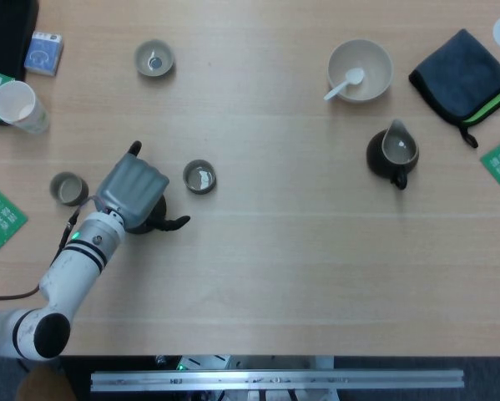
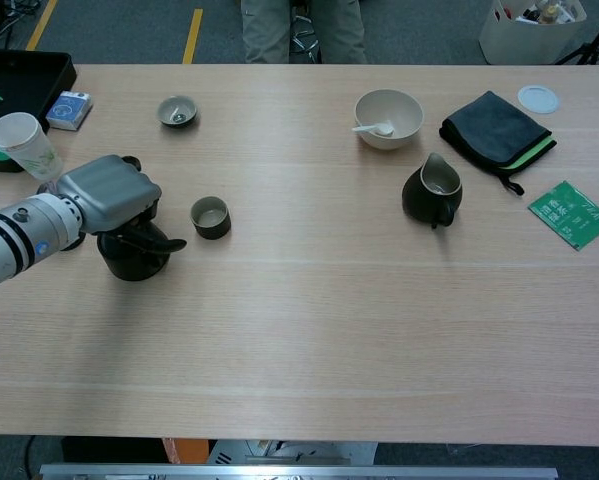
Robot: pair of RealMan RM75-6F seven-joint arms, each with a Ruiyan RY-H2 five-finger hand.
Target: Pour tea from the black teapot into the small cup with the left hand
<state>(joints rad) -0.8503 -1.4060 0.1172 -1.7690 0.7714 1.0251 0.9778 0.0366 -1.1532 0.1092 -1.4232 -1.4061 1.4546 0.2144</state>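
The black teapot [image 1: 154,219] [image 2: 129,260] stands on the table at the left, mostly covered by my left hand [image 1: 131,190] [image 2: 107,192]. The hand lies over its top with the fingers curled down around the body, gripping it. A dark spout-like part [image 1: 177,222] sticks out to the right of the hand. The small cup [image 1: 199,177] [image 2: 210,216] stands just right of the teapot, a little further back, apart from both the pot and the hand. My right hand shows in neither view.
Another small cup [image 1: 67,189] sits left of the hand, a third [image 1: 154,58] further back. A paper cup [image 1: 17,105] and a blue box [image 1: 43,52] stand far left. At right are a bowl with a spoon [image 1: 360,70], a dark pitcher [image 1: 393,154] and a dark cloth [image 1: 464,73].
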